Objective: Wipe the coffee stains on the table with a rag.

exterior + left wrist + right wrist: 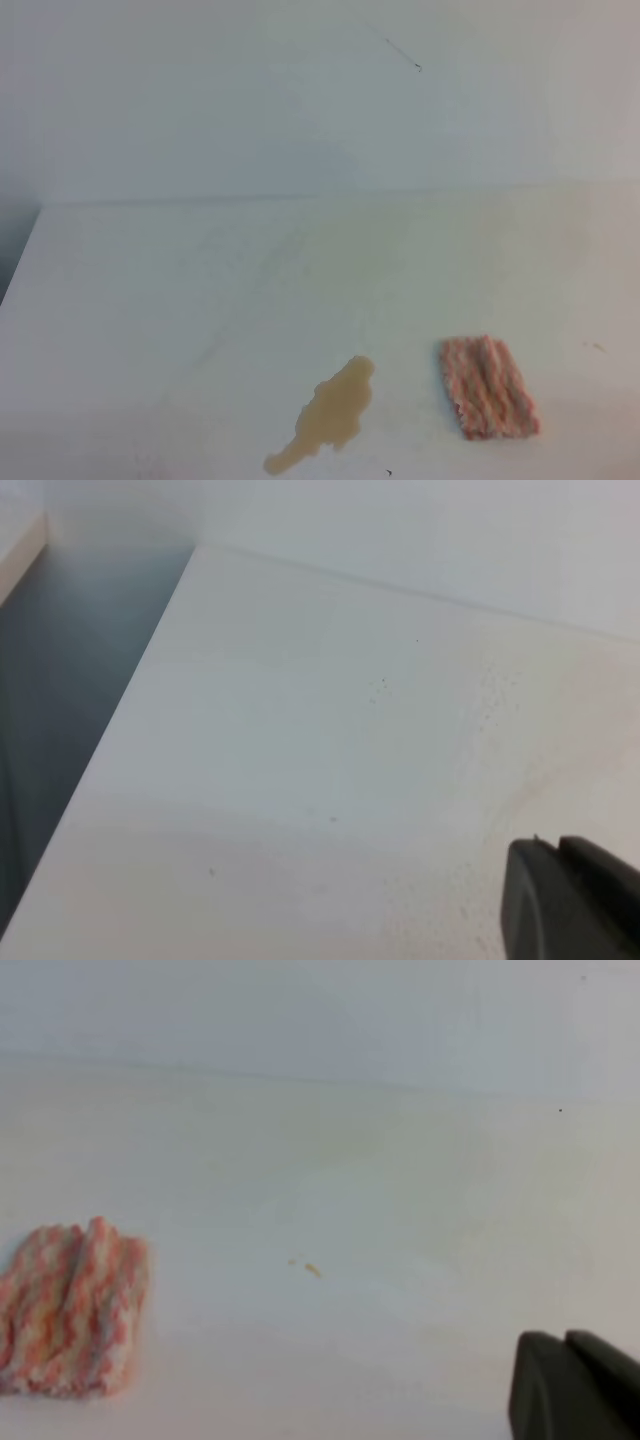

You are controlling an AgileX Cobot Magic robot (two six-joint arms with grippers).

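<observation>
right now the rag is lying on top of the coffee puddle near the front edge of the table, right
Not quite. The rag is not on the coffee puddle; it lies flat beside it, to the right, with bare table between them. The exterior high view shows the gap. Both do sit near the front edge.

The rag (488,388) lies on the table (150,300), right of the coffee stains (328,412).
</observation>
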